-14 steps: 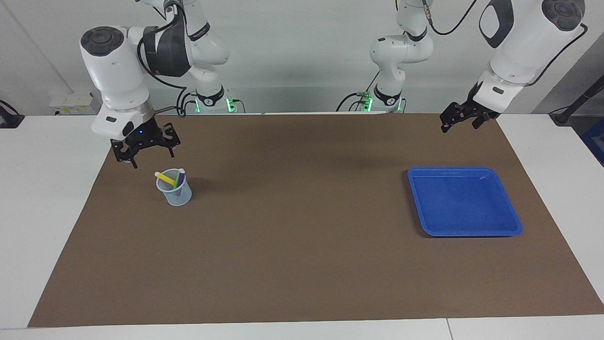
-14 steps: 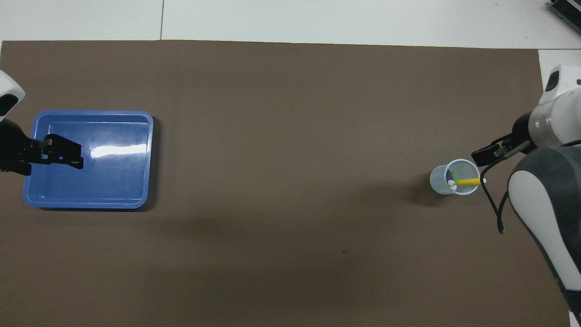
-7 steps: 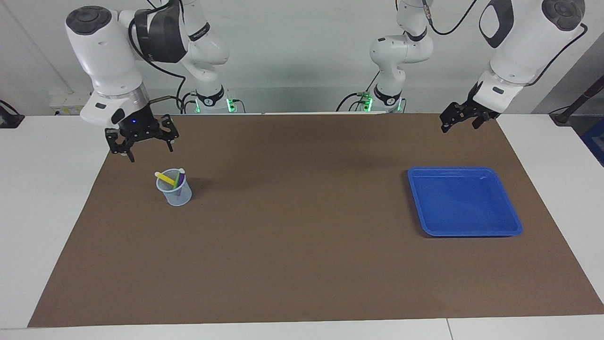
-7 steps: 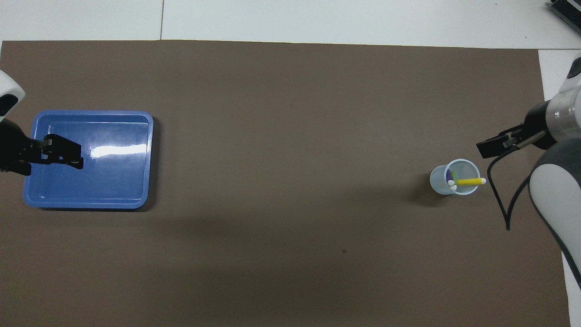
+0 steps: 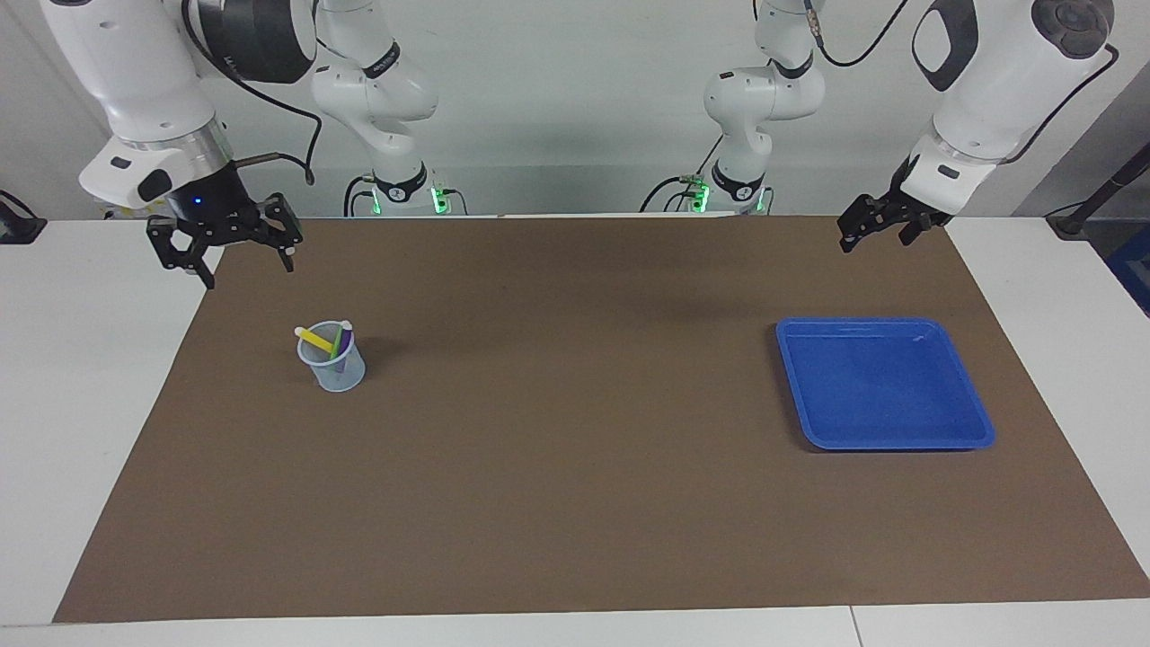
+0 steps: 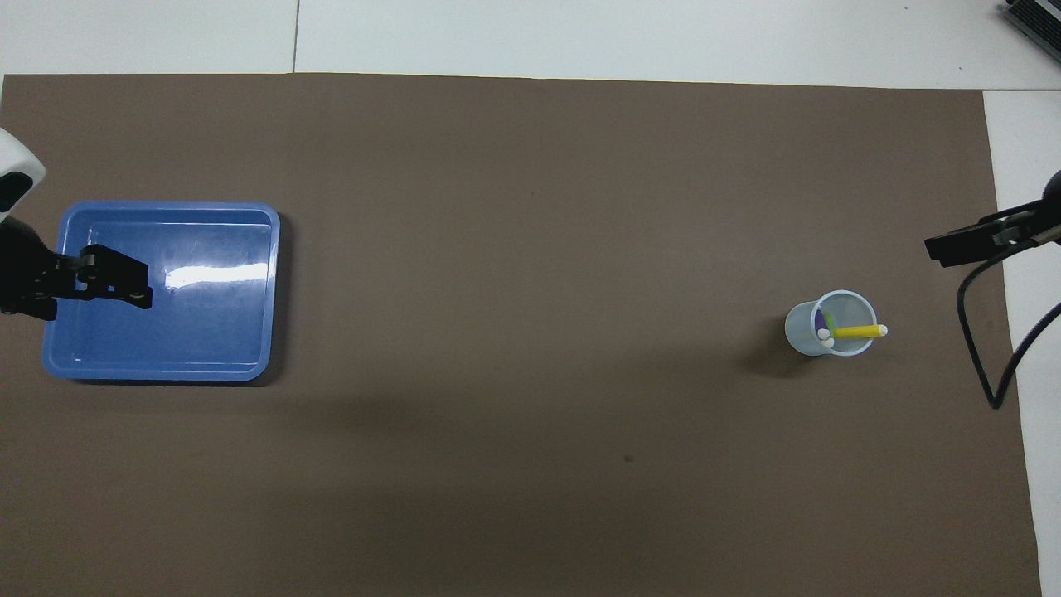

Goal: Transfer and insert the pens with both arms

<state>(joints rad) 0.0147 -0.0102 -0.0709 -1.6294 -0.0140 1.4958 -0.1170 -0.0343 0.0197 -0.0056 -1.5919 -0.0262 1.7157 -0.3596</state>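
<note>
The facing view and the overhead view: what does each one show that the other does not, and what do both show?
Only the facing view shows much of both arms, the wall, and the right tool raised above the mat's edge. Only the overhead view looks straight into the cup, and there the left tool overlaps the blue tray. Both show the brown mat, the empty tray and the pens standing in the cup.

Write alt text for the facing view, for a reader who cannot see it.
Three slim marker pens, yellow, green and purple, stand in a small translucent plastic cup on a brown mat; a shallow blue plastic tray lies bare toward the left arm's end. The open right gripper and the open left gripper hang raised, holding nothing.
</note>
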